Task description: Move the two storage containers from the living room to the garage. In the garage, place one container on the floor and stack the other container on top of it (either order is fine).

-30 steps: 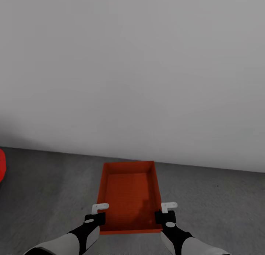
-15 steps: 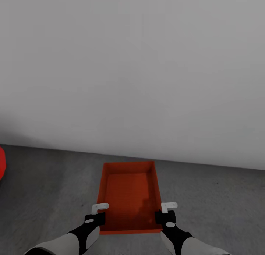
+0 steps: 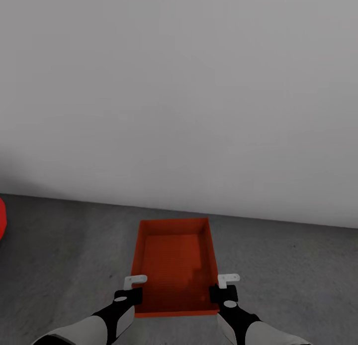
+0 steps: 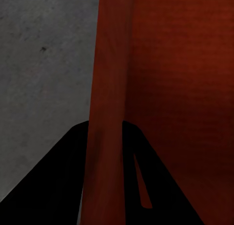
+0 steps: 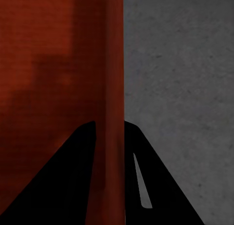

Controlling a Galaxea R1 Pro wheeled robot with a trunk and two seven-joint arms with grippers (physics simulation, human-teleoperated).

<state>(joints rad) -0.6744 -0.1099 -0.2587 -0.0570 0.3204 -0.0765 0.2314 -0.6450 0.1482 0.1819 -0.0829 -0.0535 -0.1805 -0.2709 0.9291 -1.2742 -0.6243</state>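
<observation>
Nearest, at six o'clock in the head view: two black-and-grey forearms reaching forward, one at seven, one at five. Left hand [image 3: 135, 287] clamped narrow on the left long wall of the orange-red storage container [image 3: 175, 265], close to its near corner; white fingertip [image 3: 135, 280] showing above the rim. Seen from the left wrist, the thin wall [image 4: 108, 113] standing between the two dark fingers [image 4: 63, 181], one outside over the floor, one inside over the bin's ribbed bottom. Right hand [image 3: 223, 287] likewise closed narrow on the opposite long wall, again near the near corner, white fingertip [image 3: 228, 279] above the rim. From the right wrist, the same arrangement: wall [image 5: 113, 103] pinched between dark fingers [image 5: 161, 186], orange interior to one side, grey concrete to the other. Bin held between both hands, open side up, nothing visible inside, long axis running toward twelve o'clock, far short wall toward the room's wall. Whether resting on the ground or held just above it, cannot tell. Beyond and all around, the dark grey rough concrete floor [image 3: 64, 255] of the garage, stretching from nine to three. At nine o'clock, against the picture's edge, a small red shape [image 3: 2, 223], cut off, too little showing to name. Farthest, at twelve, a plain light grey wall [image 3: 179, 96] meeting the floor along a slightly slanted line.
</observation>
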